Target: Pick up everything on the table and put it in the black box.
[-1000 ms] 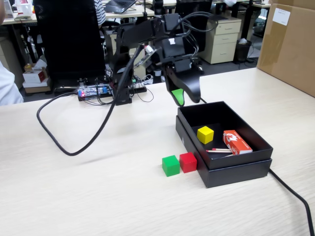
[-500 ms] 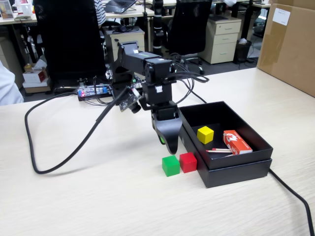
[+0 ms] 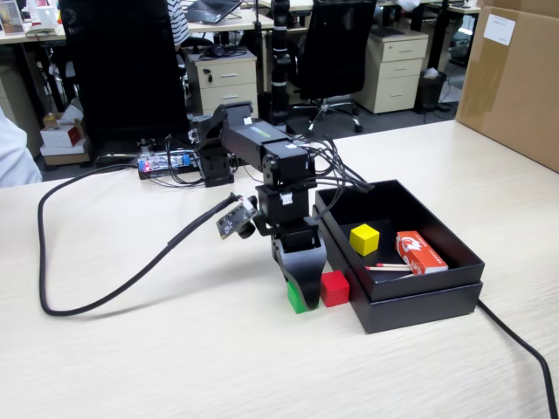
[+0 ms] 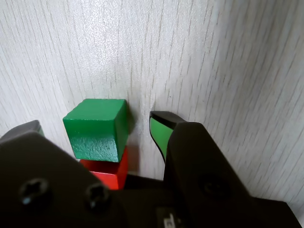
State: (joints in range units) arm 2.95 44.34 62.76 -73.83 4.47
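A: How is the arm posed?

B: In the fixed view it reaches forward from its base, then bends straight down, so the pincer [image 3: 303, 292] points at the counter [image 3: 131, 358]. The wrist view shows the pincer [image 4: 97, 129] with its jaws apart, one on each side of the green cube [image 4: 97, 128], not pressing it. The green-lined fingertip [image 4: 159, 133] stands just beside the cube at 3 o'clock; the other tip barely shows at 9 o'clock.

A: And the cubes?

B: The green cube [image 3: 296, 298] sits on the counter, half hidden behind the pincer, touching the red cube [image 3: 334, 287] at its 3 o'clock. The red cube lies right against the black box [image 3: 410, 305]. In the wrist view the red cube [image 4: 107, 172] peeks out at 6 o'clock of the green one.

A: What's in the box?

B: The yellow cube [image 3: 364, 239], a red-orange matchbox [image 3: 420, 252] at its 3 o'clock, and matchsticks [image 3: 389, 266] between them, nearer the front wall.

A: Room to move?

B: Bare counter lies wide at 6 and 9 o'clock of the cubes. A black cable [image 3: 105, 271] loops at 9 o'clock, well apart. A brown carton [image 3: 515, 78] stands at 1 o'clock, well beyond the box.
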